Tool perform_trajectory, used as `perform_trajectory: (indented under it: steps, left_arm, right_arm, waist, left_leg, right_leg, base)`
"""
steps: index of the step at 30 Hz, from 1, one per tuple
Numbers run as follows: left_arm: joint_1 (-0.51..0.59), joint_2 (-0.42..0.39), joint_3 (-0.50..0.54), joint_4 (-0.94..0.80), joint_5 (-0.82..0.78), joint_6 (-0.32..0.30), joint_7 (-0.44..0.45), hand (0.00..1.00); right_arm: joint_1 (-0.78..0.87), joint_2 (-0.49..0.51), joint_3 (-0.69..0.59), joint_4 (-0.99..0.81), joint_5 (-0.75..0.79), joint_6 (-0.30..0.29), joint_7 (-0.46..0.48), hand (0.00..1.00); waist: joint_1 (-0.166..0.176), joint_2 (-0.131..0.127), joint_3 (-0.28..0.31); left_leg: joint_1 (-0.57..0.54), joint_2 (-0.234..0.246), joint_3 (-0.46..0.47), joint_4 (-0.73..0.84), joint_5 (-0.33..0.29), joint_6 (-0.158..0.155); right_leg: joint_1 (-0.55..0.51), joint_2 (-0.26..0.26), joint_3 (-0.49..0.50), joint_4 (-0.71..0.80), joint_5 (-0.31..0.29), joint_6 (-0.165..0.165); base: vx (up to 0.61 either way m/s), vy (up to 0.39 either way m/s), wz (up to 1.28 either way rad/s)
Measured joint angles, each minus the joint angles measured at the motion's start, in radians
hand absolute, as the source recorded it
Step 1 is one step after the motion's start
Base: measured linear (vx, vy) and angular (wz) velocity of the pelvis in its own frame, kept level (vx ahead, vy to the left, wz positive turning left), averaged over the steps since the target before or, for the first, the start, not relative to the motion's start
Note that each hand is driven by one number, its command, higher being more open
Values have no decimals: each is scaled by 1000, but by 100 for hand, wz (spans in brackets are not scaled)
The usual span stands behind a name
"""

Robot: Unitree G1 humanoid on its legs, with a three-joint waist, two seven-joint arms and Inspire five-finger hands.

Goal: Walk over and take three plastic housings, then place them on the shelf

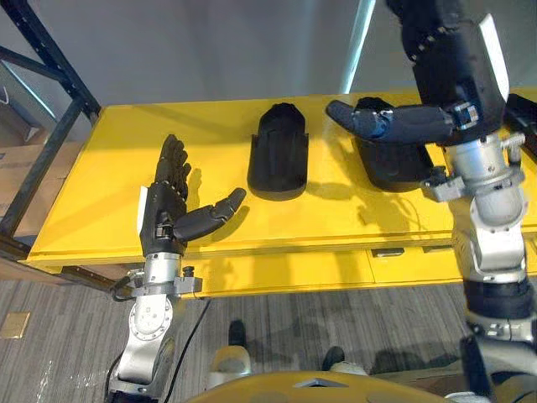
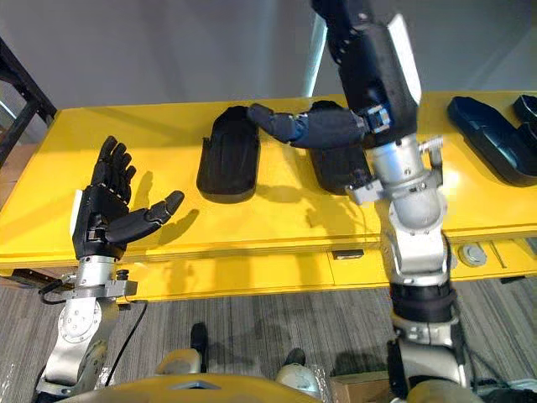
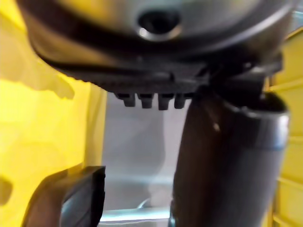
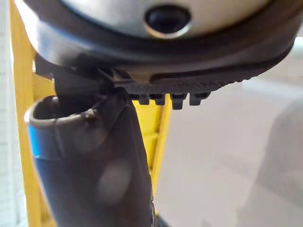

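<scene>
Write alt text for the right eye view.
Two black housings lie side by side on a yellow table: the left housing and the right housing. The right hand is above the right one with its thumb out, and the left hand is open over the table's left end. More dark parts lie far right.

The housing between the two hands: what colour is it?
Black; the housing shows best in the left eye view.

Yellow table (image 1: 109,159) bare left of the housings (image 1: 278,155) (two abreast); rack frame (image 1: 52,52) perhaps hems that end.
</scene>
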Motion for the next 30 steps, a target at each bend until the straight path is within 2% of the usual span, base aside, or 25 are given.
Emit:
perform_trajectory:
  steps: [7, 12, 14, 16, 19, 20, 22, 23, 24, 25, 26, 28, 29, 30]
  left_arm:
    - [28, -58, 4, -39, -30, -46, 11, 100]
    - [28, -99, 0, -160, -153, -130, -43, 100]
    - [28, -111, -21, -195, -177, -157, -67, 100]
    - [28, -110, -45, -196, -191, -161, -89, 100]
    - [27, -104, -79, -193, -214, -161, -106, 100]
    - [25, -101, -85, -190, -214, -161, -106, 100]
    - [9, -91, -97, -166, -211, -160, -96, 100]
    - [5, -88, -99, -159, -208, -160, -84, 100]
    - [4, -85, -102, -153, -206, -155, -50, 100]
    - [5, -85, -102, -153, -200, -152, -29, 100]
    - [6, -85, -102, -153, -193, -150, 4, 100]
    - [18, -87, -94, -153, -195, -143, 30, 100]
    - [24, -88, -82, -153, -205, -135, 13, 100]
    - [23, -89, -79, -153, -210, -128, 1, 100]
  right_arm:
    - [269, 148, -88, -22, -76, -16, -209, 100]
    - [395, 226, -99, -61, -74, -13, -329, 100]
    - [468, 256, -99, -89, -74, 5, -370, 100]
    - [528, 273, -100, -107, -65, 16, -380, 100]
    - [622, 292, -100, -130, -57, 28, -381, 100]
    - [638, 292, -101, -130, -42, 28, -379, 100]
    - [687, 295, -108, -130, 28, 28, -366, 100]
    - [695, 294, -111, -130, 52, 28, -355, 100]
    - [701, 293, -115, -130, 97, 28, -327, 100]
    - [701, 290, -115, -130, 118, 27, -309, 100]
    - [700, 282, -107, -128, 158, 27, -274, 100]
    - [692, 261, -72, -110, 190, 23, -217, 100]
    - [673, 242, -36, -85, 200, 10, -194, 100]
    - [664, 233, -20, -76, 200, 8, -186, 100]
  waist:
    - [-35, 5, -5]
    - [-57, 4, -12]
    - [-77, 1, -27]
    - [-89, -3, -31]
    - [-133, -17, -41]
    - [-138, -20, -43]
    - [-170, -28, -45]
    - [-171, -28, -45]
    - [-172, -20, -46]
    - [-166, -11, -47]
    - [-153, 12, -45]
    - [-138, 42, -44]
    - [-138, 55, -47]
    - [-137, 47, -40]
  left_leg:
    - [-2, 2, 46, 0, -13, 2]
    - [39, 4, 121, 1, -35, -2]
    - [65, 6, 173, 4, -52, -4]
    - [91, 10, 226, 4, -68, -10]
    - [112, 20, 307, 5, -90, -22]
    - [116, 22, 323, 5, -93, -24]
    - [114, 34, 367, 70, -144, -31]
    - [109, 37, 365, 103, -172, -29]
    - [78, 36, 290, 213, -268, -13]
    - [61, 34, 233, 266, -318, -4]
    - [37, 33, 122, 365, -402, 7]
    - [30, 32, -10, 454, -484, 9]
    - [25, 24, -22, 483, -498, 17]
    - [20, 18, -21, 492, -502, 23]
  right_leg:
    - [-31, 2, 50, -9, 5, 10]
    - [-39, 4, 123, -13, 17, 8]
    - [-49, 7, 175, -12, 22, 8]
    - [-59, 13, 226, -7, 23, 9]
    - [-104, 35, 317, 1, 25, 8]
    - [-112, 41, 336, 1, 27, 7]
    - [-142, 58, 412, 4, 36, 7]
    - [-149, 64, 437, 4, 39, 5]
    - [-165, 83, 501, 4, 46, -1]
    - [-173, 98, 531, 5, 48, -4]
    - [-176, 133, 591, 4, 49, -12]
    - [-180, 180, 667, 4, 59, -28]
    - [-191, 183, 688, 5, 62, -26]
    - [-199, 178, 689, 5, 63, -26]
  base:
    - [-1, -10, -18]
    - [49, 3, -44]
    - [62, 17, -65]
    - [45, 20, -81]
    - [28, 6, -81]
    - [43, -9, -88]
    - [51, -7, -93]
    - [51, -9, -132]
    - [27, -3, -129]
    - [4, 21, -176]
    - [-16, 46, -142]
    - [-38, 111, -159]
    - [-43, 136, -122]
    - [-56, 163, -63]
